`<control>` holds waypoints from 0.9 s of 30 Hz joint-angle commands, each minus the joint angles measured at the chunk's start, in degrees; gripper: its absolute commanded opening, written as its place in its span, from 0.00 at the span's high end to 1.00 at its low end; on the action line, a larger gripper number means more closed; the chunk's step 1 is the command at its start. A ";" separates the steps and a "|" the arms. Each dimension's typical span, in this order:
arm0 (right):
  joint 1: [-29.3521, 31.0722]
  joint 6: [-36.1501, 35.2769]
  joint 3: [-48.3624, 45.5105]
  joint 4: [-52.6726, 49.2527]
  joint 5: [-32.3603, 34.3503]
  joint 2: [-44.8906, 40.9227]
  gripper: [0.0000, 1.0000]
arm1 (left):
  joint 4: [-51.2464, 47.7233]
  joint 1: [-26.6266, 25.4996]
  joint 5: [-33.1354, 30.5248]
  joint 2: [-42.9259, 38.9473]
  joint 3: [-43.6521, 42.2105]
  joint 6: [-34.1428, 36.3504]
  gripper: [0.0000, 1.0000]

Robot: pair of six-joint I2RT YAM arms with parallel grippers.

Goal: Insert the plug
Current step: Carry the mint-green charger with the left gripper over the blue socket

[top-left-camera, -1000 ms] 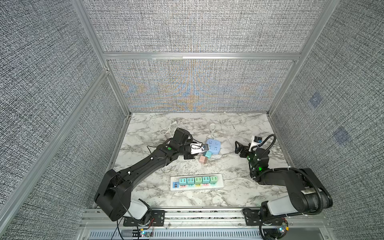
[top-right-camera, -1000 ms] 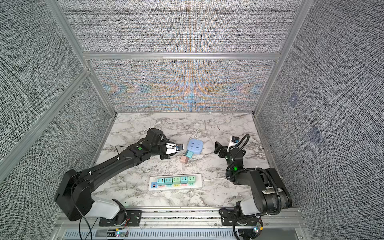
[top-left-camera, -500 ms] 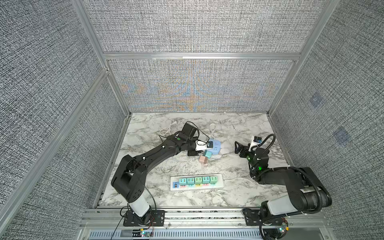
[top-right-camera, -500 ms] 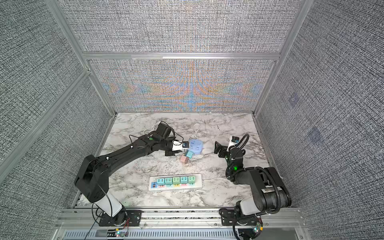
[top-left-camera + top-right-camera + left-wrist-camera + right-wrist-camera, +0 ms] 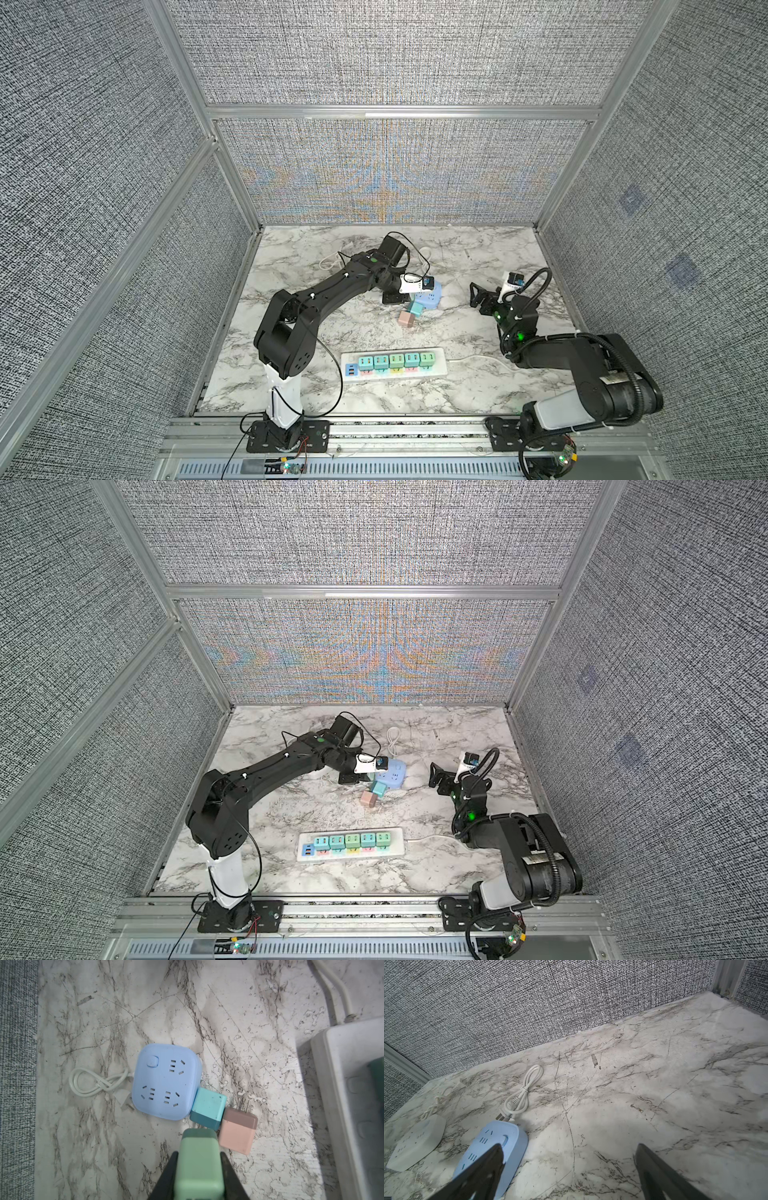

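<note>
Left jaws first: clamped hard on the green plug (image 5: 198, 1163), one black finger (image 5: 166, 1178) down each flank, the plug's darker end leading away from the wrist. In the left wrist view that end overlaps the edge of a teal plug (image 5: 208, 1105); whether they touch, I can't tell. The teal plug is pressed against one corner of the blue socket (image 5: 166, 1081), and a pink plug (image 5: 238, 1136), prongs bare, lies touching the teal one. Beyond the socket its white cord (image 5: 91, 1082) lies looped and tied.

Now a top view, twelve o'clock at the back wall (image 5: 395, 174). The left arm (image 5: 328, 293) reaches in from seven o'clock to just short of centre. The blue socket lies at the wrist's three, with teal and pink trailing off toward its seven. At six the white power strip (image 5: 439, 361) runs parallel to the front edge, five plugs seated in a row, its lead heading toward three. A band of bare marble separates the strip from the pink plug.

Right jaws: spread wide, nothing between them, held near three o'clock, well apart from the socket. The right arm (image 5: 552, 357) is folded along the right edge. In the right wrist view bare surface (image 5: 654, 1084) runs from those jaws to the wall. A white socket (image 5: 415, 1142) lies beside the blue one.
</note>
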 commanded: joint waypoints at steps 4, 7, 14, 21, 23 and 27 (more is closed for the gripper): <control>-3.71 4.97 -0.41 3.44 -4.25 1.24 0.00 | -3.19 -0.02 2.03 3.58 6.13 3.56 1.00; -5.04 6.53 -0.91 5.28 -5.59 1.88 0.00 | -5.59 -0.18 2.01 6.58 10.13 4.93 1.00; -6.26 7.83 -0.90 6.78 -7.38 3.07 0.00 | -11.35 -0.28 1.52 13.46 20.53 7.52 1.00; -6.62 8.28 -0.72 6.89 -7.81 3.42 0.00 | -14.63 -0.70 1.70 19.95 28.29 8.67 1.00; -6.66 8.36 -0.56 6.85 -7.91 3.48 0.01 | -15.57 -0.96 1.69 21.38 29.98 9.01 1.00; -6.78 8.45 -0.44 6.91 -8.24 3.66 0.00 | -16.05 -2.05 0.91 23.44 31.89 9.38 1.00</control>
